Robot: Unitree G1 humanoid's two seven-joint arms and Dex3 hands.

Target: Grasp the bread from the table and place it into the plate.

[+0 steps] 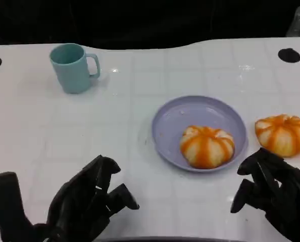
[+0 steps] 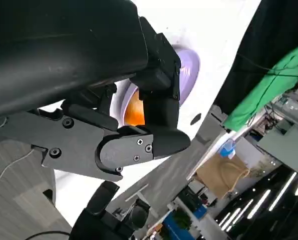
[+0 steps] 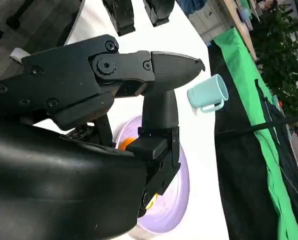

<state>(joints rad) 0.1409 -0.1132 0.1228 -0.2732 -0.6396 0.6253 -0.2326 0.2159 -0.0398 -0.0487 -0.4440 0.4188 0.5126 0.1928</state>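
- No readable text, labels, brands, numbers or signs in any view.
- Cup (image 1: 72, 67), plate (image 1: 176, 119), both buns and table (image 1: 89, 126): all unmarked.
- Background items in wrist views too blurred to read.

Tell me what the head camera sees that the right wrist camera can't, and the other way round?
Head view alone: the second bread lying on the table, to the right of the plate and outside it, with the right hand just in front of it, holding nothing. Right wrist view alone: green cloth and plants beyond the table. Both: the lilac plate, the orange-striped bread in it, and the teal mug.
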